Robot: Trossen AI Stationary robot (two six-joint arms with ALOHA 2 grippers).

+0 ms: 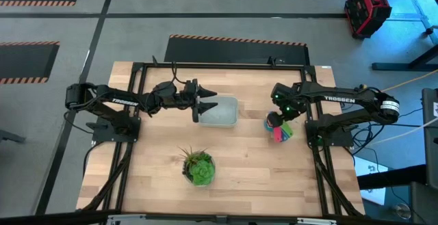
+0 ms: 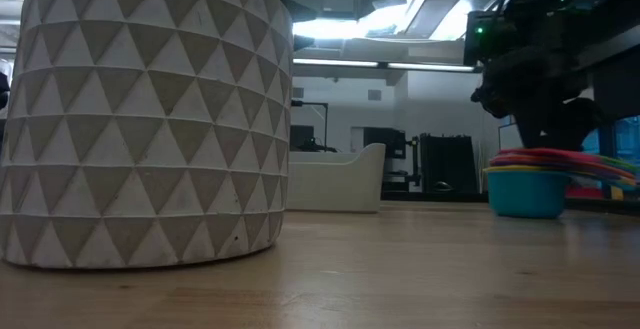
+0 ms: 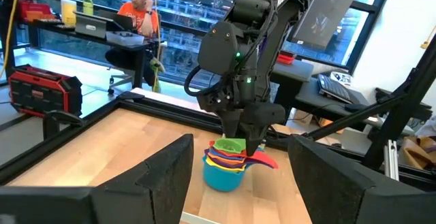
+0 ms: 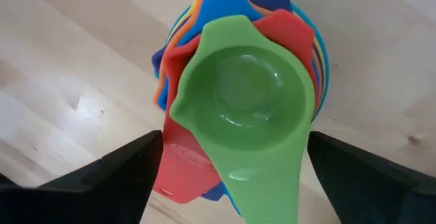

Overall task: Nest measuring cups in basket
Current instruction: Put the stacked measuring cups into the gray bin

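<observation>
The measuring cups point(image 1: 280, 130) stand nested in one stack on the table at the right, a blue cup point(image 2: 527, 191) at the bottom and a green one point(image 4: 245, 94) on top. My right gripper point(image 4: 235, 163) points down over the stack, open, with one finger on either side of the green cup and touching nothing that I can see. The pale basket point(image 1: 220, 112) rests on its base at the table's middle, with no cup in it. My left gripper point(image 1: 204, 104) hangs level and open above the basket's left end.
A leafy plant point(image 1: 198, 167) in a white patterned pot point(image 2: 150, 119) stands near the front edge. Bare wood lies between basket and cups. A black frame point(image 1: 226, 65) rims the table. A person point(image 3: 139, 13) sits at a desk far behind.
</observation>
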